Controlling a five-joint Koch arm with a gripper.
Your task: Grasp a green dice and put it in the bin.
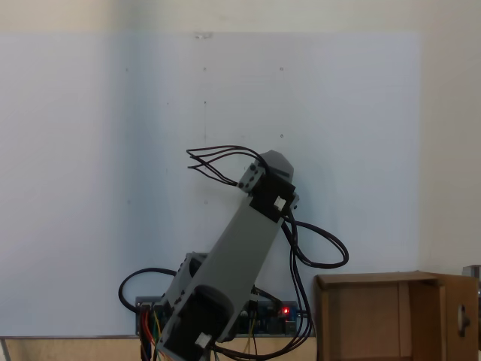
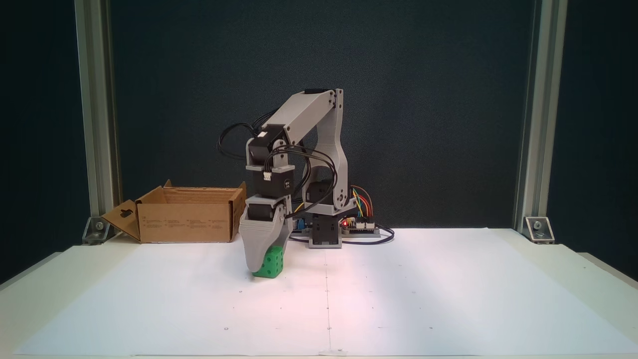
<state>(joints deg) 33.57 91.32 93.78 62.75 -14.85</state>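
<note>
Your grey plastic gripper is down at the table, its broad front finger w/ tip on the white paper sheet, pressed against the small bright green dice w/ rounded corners. The 2nd finger sits behind the dice, mostly hidden, so can't tell if the jaws actually clamp it or just flank it. Dice rests on the paper, not lifted. Above the fingers: black wrist servo, then your grey arm folding back to the base at 3 o'clock of the dice. Brown cardboard box w/ upright flaps stands open at approx. 10 o'clock of the dice, well apart. In the fixed view from above, the arm leans toward 1 o'clock; box at 4 o'clock.
</note>
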